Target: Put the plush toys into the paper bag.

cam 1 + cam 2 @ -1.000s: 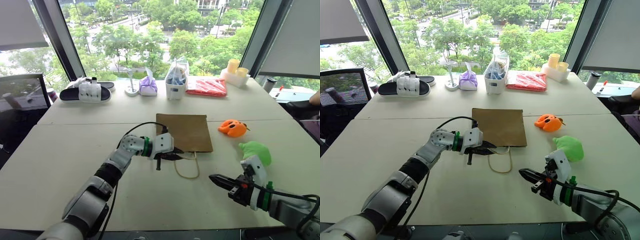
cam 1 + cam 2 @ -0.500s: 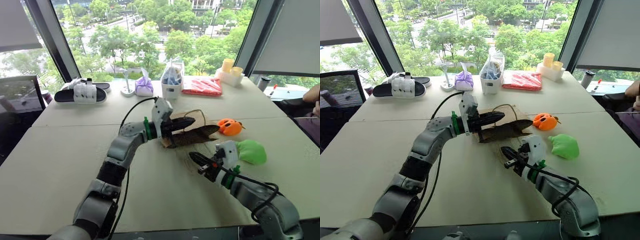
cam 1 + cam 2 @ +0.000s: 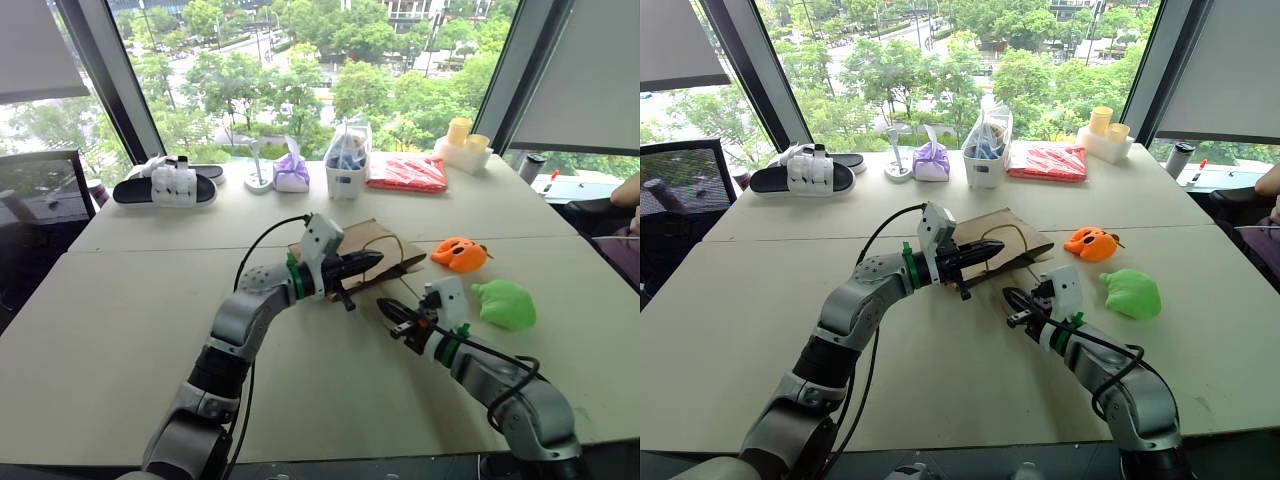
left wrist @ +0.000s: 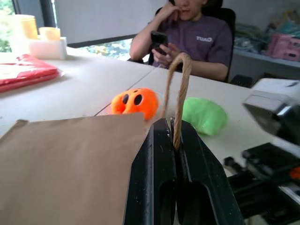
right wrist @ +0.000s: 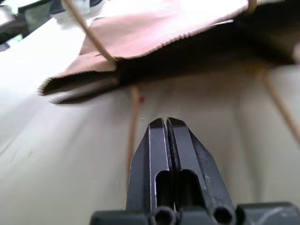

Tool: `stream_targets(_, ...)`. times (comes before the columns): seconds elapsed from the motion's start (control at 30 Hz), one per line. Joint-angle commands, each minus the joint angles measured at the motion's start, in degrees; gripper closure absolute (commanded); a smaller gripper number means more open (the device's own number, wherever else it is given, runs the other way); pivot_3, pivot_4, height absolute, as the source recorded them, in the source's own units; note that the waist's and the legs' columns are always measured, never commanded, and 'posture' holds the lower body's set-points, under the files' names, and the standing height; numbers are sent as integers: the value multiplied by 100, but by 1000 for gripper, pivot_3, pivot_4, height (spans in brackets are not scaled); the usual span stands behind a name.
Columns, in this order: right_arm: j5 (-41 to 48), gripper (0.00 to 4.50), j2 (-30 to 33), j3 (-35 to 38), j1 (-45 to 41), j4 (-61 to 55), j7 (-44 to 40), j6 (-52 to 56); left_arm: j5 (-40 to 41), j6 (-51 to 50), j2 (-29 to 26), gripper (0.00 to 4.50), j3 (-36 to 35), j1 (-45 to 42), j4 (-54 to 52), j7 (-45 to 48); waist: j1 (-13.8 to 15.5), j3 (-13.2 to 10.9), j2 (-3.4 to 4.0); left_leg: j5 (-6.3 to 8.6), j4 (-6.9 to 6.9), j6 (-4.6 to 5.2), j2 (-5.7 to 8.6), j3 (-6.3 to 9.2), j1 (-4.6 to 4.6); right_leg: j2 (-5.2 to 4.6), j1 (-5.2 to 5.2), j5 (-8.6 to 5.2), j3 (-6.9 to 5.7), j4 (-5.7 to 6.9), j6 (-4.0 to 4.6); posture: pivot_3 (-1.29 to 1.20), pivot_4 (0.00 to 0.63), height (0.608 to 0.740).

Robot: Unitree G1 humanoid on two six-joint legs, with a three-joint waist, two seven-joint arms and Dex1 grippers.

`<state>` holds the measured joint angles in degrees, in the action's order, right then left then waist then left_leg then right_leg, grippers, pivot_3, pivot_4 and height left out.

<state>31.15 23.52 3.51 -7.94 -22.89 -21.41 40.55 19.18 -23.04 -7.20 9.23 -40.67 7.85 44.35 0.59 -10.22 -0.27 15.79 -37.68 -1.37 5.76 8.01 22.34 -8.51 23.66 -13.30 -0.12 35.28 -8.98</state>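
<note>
Progress is early, as we read it: neither plush toy is in the paper bag (image 3: 375,258) yet, and the bag is only being lifted open.

Going left to right, we see the left pincer (image 3: 362,266) reaching over the middle of the worktop (image 3: 120,310), clamped on the cord handle (image 4: 179,89) of the bag; the left wrist view shows the twisted cord pinched between the two black fingers (image 4: 150,164), with the brown upper panel raised beside them. The bag hangs tilted from that grip, its mouth edge off the worktop and its far end resting down. Just to the right and nearer us, the right pincer (image 3: 392,315) points at the bag's mouth, its jaws pressed together on nothing; in its wrist view the dark gap under the lifted panel lies just ahead, with the second handle (image 5: 132,126) lying loose on the worktop.

Further right, the orange plush toy (image 3: 459,254) sits just beyond the bag, and the green plush toy (image 3: 506,303) lies near it, both loose on the worktop.

What is left, in our judgement: widen the mouth, then pick up each toy and drop it inside.
</note>
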Motion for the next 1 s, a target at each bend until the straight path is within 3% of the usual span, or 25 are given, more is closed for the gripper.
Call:
stream_targets(0.03,180,4500,152,325,17,-520,-45,56,-51,183,2,4450,-11,-114,34,50,-9,0,0,0,0,0,0,0,0,0,0,0,0,1,0,0,150,740)
stream_targets(0.23,689,4500,386,692,237,-1095,-134,446,-48,99,-34,4450,82,-21,63,239,4,0,0,0,0,1,-1,1,-1,0,0,0,0,3,0,0,150,740)
stream_targets(0.33,488,4500,466,603,170,-919,-100,428,252,-146,58,4450,-88,13,-63,255,4,0,0,0,-2,1,-1,1,-1,0,-1,0,0,3,0,0,150,740)
stream_targets(0.6,-534,4500,212,-232,-793,787,-317,-447,685,-583,-16,4450,-183,99,-541,361,-40,0,1,0,-5,0,-2,-1,-3,0,0,0,0,12,1,0,150,740)
stream_targets(1.0,-1852,4500,-375,-1269,-2047,3364,-589,-1239,484,-233,-217,4450,-83,-29,-900,372,-139,1,1,-21,-6,-36,0,0,-2,0,0,1,1,12,1,0,150,740)
